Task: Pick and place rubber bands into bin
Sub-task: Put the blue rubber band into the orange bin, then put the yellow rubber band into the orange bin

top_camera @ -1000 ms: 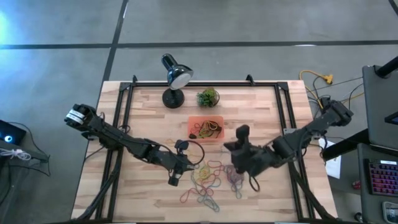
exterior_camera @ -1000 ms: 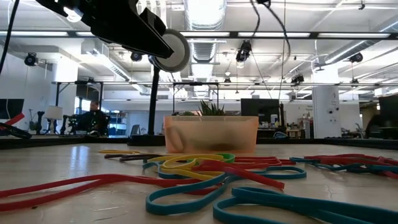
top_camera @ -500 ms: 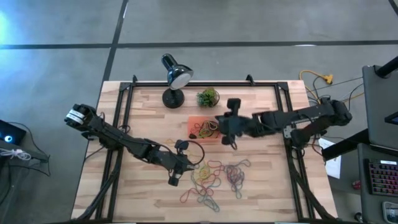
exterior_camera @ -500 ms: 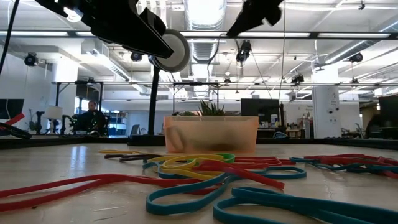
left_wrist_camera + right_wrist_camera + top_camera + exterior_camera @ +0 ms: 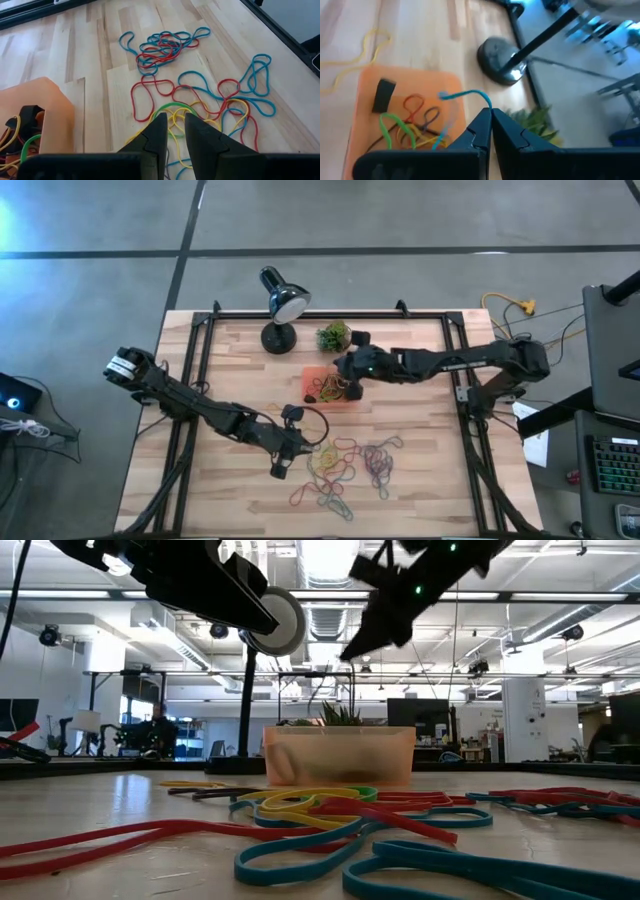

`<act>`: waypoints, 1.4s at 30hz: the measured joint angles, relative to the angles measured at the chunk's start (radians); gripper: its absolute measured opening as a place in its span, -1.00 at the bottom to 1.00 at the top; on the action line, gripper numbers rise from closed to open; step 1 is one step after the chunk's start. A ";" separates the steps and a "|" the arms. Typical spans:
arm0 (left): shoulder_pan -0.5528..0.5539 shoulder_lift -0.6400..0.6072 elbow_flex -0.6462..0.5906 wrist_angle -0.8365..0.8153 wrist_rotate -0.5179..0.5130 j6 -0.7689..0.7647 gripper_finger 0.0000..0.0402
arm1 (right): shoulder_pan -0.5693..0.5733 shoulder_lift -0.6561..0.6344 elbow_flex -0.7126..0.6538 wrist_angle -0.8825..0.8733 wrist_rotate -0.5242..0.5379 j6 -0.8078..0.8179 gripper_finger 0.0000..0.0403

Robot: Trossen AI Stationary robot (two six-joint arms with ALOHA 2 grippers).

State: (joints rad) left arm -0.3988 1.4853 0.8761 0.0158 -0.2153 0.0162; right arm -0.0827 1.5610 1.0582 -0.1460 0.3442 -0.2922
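The rubber bands lie in a loose mixed-colour pile on the wooden table, also filling the low view's foreground. The orange bin stands beyond them and holds several bands. My right gripper hovers over the bin, shut on a blue rubber band. My left gripper hangs over the pile's left side. In the left wrist view its fingers are narrowly open, just short of a green band, touching nothing. My right gripper pinches the blue rubber band by one end between its fingertips. The rest of the loop sticks out slack beyond the tips, lifted clear above the bin.
A black desk lamp and a small green plant ball stand at the table's far side, close behind the bin. A black clip lies inside the bin. Black frame rails run along the table's left and right sides.
My right gripper has come down from the pile's right side and swung toward the far edge and left, ending over the bin, shut on the blue band. My left arm has kept still.
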 joint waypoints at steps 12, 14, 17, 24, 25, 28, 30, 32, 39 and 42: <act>0.005 0.000 0.000 0.001 -0.001 0.026 -0.74 | -0.026 0.159 0.000 0.011 -0.044 0.038 -0.96; 0.005 0.000 0.000 0.001 -0.001 0.026 -0.74 | -0.032 0.165 0.000 0.008 -0.076 0.048 -0.96; 0.005 0.000 0.000 0.001 -0.001 0.026 -0.74 | -0.046 0.162 0.001 0.003 -0.155 0.053 -0.95; 0.005 0.000 -0.002 -0.004 -0.001 0.026 -0.74 | -0.070 0.141 0.002 -0.007 -0.221 0.077 -0.75; 0.006 0.000 -0.003 -0.004 -0.001 0.026 -0.74 | -0.070 0.141 0.002 -0.007 -0.223 0.078 -0.71; 0.006 0.000 -0.009 -0.004 -0.001 0.026 -0.74 | -0.068 0.141 0.002 -0.007 -0.226 0.079 -0.60; 0.006 0.000 -0.013 -0.004 -0.001 0.026 -0.74 | -0.068 0.141 0.002 -0.007 -0.226 0.076 -0.54; 0.006 0.000 -0.017 -0.004 -0.001 0.026 -0.74 | -0.068 0.132 0.002 -0.009 -0.226 0.076 -0.48; 0.007 0.000 -0.017 0.000 -0.001 0.025 -0.74 | -0.009 0.031 0.002 -0.049 -0.222 0.072 -0.38; 0.007 0.000 -0.017 0.002 -0.001 0.025 -0.74 | 0.037 -0.035 0.002 -0.102 -0.222 0.078 -0.38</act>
State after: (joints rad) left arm -0.3920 1.4853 0.8593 0.0174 -0.2168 0.0408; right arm -0.0461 1.5257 1.0599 -0.2475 0.1226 -0.2138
